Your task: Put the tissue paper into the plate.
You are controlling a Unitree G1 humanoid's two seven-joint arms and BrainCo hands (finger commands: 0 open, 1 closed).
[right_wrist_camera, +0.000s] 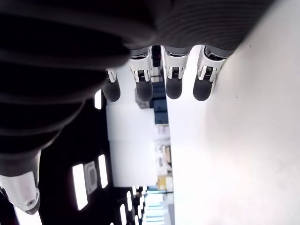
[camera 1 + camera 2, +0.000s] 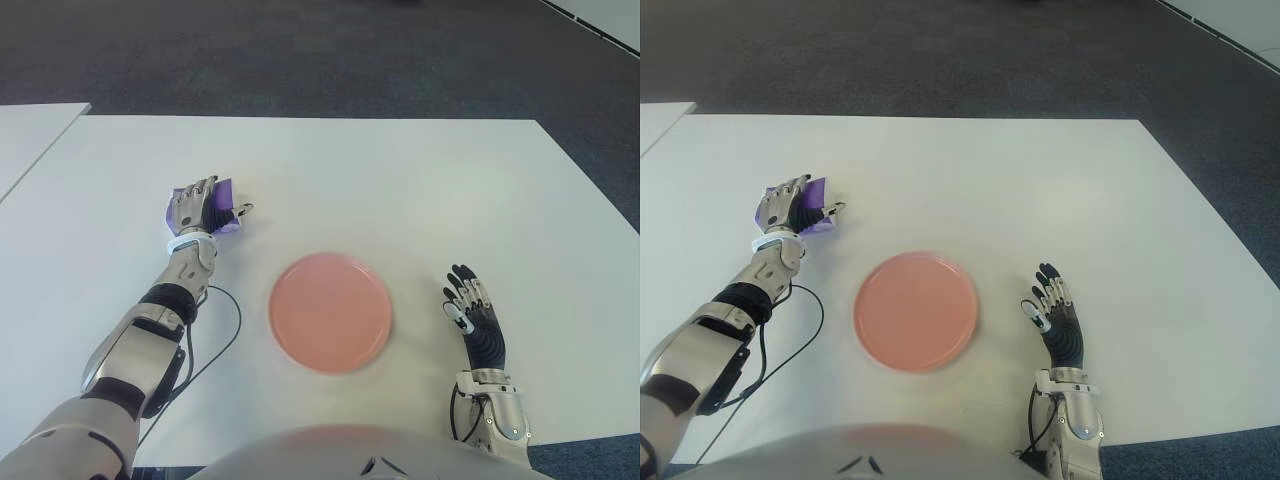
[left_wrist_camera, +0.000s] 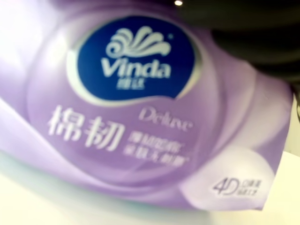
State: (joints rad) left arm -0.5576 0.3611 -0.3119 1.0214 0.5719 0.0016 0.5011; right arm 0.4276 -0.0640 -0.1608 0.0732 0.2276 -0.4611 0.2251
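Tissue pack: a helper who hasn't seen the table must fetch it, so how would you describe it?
On the white table, look left of the pink plate. The tissue pack lies under the left robot hand. It is purple, soft-wrapped, with a blue Vinda logo.

The left arm reaches forward and out to the robot's left, its left hand (image 2: 196,210) palm-down with fingers curled over a purple tissue paper pack (image 2: 224,196). The right hand (image 2: 473,312) is near the body, fingers straight and spread, holding nothing.
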